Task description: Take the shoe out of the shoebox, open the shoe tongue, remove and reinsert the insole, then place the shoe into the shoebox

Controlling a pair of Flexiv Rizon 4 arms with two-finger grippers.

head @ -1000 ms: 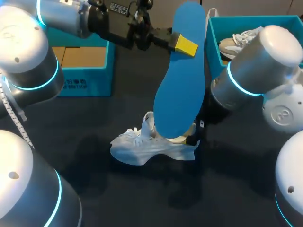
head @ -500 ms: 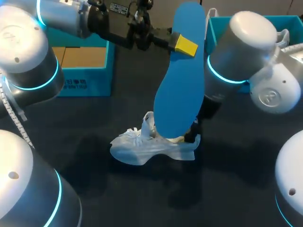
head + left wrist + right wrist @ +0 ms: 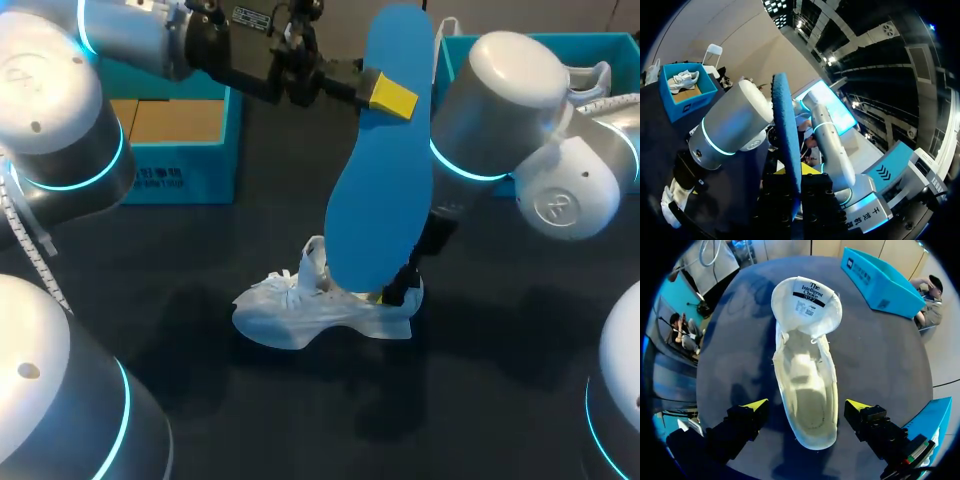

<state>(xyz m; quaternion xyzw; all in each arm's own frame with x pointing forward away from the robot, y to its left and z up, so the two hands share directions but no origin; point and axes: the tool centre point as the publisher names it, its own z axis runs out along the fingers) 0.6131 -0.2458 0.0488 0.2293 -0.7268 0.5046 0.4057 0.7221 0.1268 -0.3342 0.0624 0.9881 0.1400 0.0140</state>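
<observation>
- The left gripper is up high, pinching the blue insole by one long edge near its narrow end. Its fingers are pressed onto the two faces. In the left wrist view the insole rises edge-on from between them.
- The insole hangs below that hand, broad end down, well above the shoe. It does not touch the shoe.
- The right gripper is low over the table with its fingers spread wide. One yellow tip sits on each side of the shoe's heel end, and neither looks to be pressing it.
- From that hand, the shoe lies sole-down between the fingers and runs away ahead. Its mouth is wide open, the tongue is folded forward beyond the opening, and the footbed is bare.
- My read: the insole is out, and putting it back in is the step in hand.
- The insole looks like thin, light foam, so I expect it to bend and buckle if pushed from far back. The edge pinch suits carrying, but feeding it wants the broad end in first at a shallow slant.
- The shoe looks soft and light, and nothing anchors it, so it will likely skid under a push. The firmer heel sides, just inside the right fingers, are the place to clamp.
- The shoebox sits well off to the side of the left hand, waiting for the last step.
</observation>
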